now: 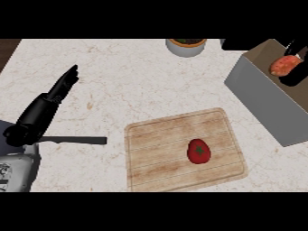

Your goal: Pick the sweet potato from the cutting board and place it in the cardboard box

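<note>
Head view.

- Sweet potato (284, 66): off the cutting board (163, 149), at upper right within the outline of the cardboard box (269, 103), close to its far end. Whether above the opening or already down inside, impossible to tell.
- Right hand (303, 67): fingers curled about the sweet potato, partly cut off at the frame edge.
- Left hand (59, 88): open, fingers straight, resting at left over the surface (129, 85), holding nothing.
- Cutting board: carrying one tomato (198, 151) only, apart from the box.
- Pot (186, 46): at the top edge, near the box's far corner.

Risks, as judged:
- Letting go too near the rim, with the potato striking the wall edge and rolling out onto the surface.
- Letting go from too high, with a bounce.
- Fingers catching the wall on the way down and shoving the box.
- Box floor hidden, so depth uncertain.
</note>
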Controlling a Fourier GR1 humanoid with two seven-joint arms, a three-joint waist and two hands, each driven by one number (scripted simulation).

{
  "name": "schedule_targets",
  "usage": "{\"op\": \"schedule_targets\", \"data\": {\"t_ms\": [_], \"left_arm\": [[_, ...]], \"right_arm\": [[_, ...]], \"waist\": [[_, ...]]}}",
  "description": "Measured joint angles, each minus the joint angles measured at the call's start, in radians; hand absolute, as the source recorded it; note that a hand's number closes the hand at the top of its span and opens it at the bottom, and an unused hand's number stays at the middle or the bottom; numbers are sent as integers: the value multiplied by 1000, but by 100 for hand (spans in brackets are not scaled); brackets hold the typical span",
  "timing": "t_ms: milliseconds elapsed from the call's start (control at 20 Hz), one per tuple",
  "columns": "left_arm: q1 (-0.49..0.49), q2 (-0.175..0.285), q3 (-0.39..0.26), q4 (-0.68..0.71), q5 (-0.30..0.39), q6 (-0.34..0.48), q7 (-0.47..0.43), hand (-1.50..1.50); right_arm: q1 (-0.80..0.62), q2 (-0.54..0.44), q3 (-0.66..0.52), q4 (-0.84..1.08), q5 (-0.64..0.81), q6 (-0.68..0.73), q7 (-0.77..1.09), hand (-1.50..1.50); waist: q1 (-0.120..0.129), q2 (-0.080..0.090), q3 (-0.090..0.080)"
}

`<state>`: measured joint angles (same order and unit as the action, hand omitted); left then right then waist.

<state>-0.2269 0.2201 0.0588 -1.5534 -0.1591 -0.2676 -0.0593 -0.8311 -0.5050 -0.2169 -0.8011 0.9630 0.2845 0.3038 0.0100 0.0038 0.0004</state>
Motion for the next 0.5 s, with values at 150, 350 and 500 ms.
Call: {"op": "schedule_targets", "data": {"t_ms": [150,350,500], "left_arm": [[-13,3,4,-6,5,-6,15,0],[5,-7,-7,-13,-14,5,5,0],[10,-13,-8,-9,-19,11,1,0]], "right_arm": [[16,-23,-7,51,-26,55,-68,-150],[28,-52,-24,80,-73,87,-205,-150],[27,-31,-72,55,-134,41,-278,-150]], "waist": [[0,0,0],[0,-1,0],[-5,-2,1]]}}
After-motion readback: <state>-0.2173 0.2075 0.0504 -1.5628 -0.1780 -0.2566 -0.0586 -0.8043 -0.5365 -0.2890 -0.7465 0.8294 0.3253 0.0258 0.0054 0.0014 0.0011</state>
